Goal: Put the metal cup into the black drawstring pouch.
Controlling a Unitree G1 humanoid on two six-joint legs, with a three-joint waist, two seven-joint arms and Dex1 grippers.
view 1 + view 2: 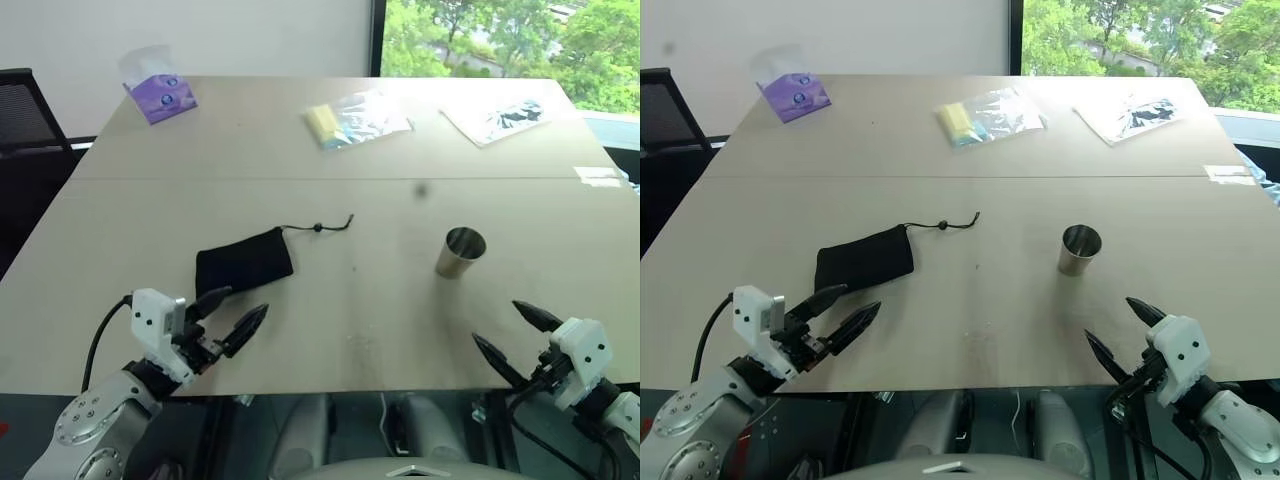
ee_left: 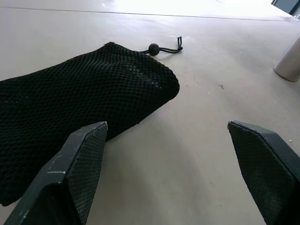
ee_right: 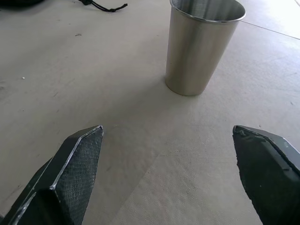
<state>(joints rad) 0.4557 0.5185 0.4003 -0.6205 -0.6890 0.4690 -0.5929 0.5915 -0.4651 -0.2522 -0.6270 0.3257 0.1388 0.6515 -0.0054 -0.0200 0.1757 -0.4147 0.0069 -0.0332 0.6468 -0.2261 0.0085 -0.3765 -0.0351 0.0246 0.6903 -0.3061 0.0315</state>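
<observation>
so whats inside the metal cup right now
The metal cup stands upright on the table with its mouth open. Only bare shiny inner wall shows near the rim, with nothing sticking out. Its bottom is hidden by the near wall, so something small there cannot be ruled out.

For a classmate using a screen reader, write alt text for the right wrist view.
A shiny metal cup stands upright and empty on a beige table, ahead of the open right gripper, whose two black fingers frame the foreground without touching it. The end of a black cord lies at the far edge.
</observation>
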